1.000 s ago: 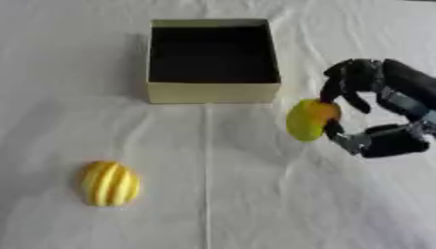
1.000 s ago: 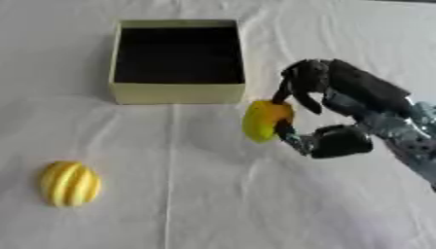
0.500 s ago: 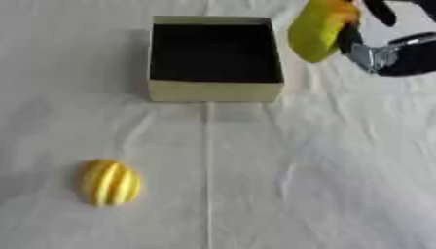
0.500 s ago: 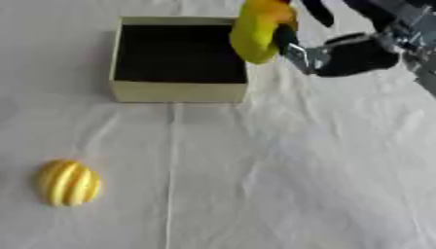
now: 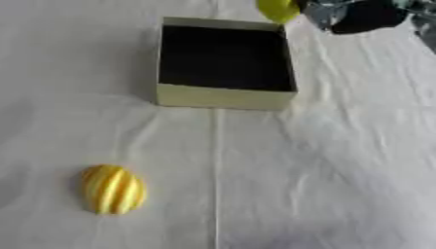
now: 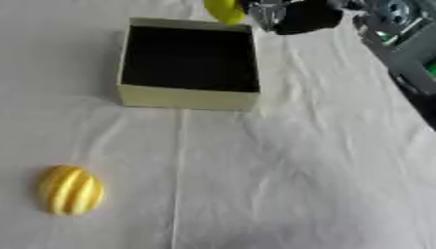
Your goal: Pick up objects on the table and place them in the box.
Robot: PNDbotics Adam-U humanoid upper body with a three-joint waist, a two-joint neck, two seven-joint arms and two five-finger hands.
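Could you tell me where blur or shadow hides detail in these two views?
Left eye view: the right robot hand is smeared, the box interior solid black. Right eye view: the yellow object it carries is cropped; the ridged yellow object looks soft.

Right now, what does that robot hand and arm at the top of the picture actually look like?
The robot hand is mostly black and bulky, with shiny silver-grey parts near its fingers. The arm behind it is dark grey to black, with a round silver joint and a small green patch. No left hand shows.

Wrinkled white cloth tablecloth [image 5: 340, 160] covered the whole view, one straight crease running down the middle; lighting was soft, even.
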